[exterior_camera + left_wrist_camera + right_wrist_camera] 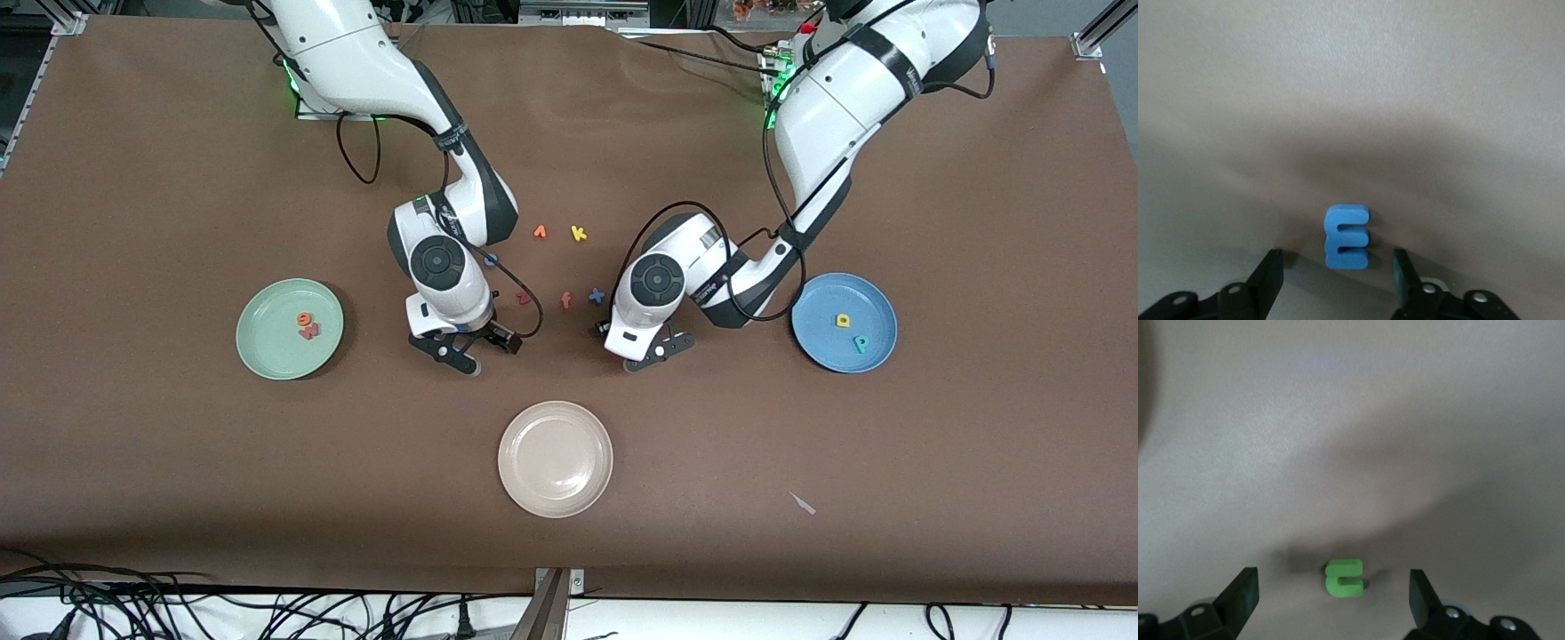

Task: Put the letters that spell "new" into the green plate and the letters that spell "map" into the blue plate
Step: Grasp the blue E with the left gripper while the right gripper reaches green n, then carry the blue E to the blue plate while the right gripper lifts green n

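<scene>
Left gripper [1337, 261] at 9 o'clock off blue plate [876, 300], fingers partway open either side of blue m [1347, 237], not touching it. Right gripper [1333, 579], 3 o'clock off green plate [267, 348], gaping wide around green n [1343, 578], nothing gripped.

The blue m [1347, 237] lies on the table [1351, 100] between the left gripper's [1338, 273] parted jaws.

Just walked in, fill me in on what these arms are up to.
They're sorting foam letters. The green plate has e and w; the blue plate has a and p. The left claw straddles the blue m, fingers not touching it. The right claw is open around the green n.
</scene>
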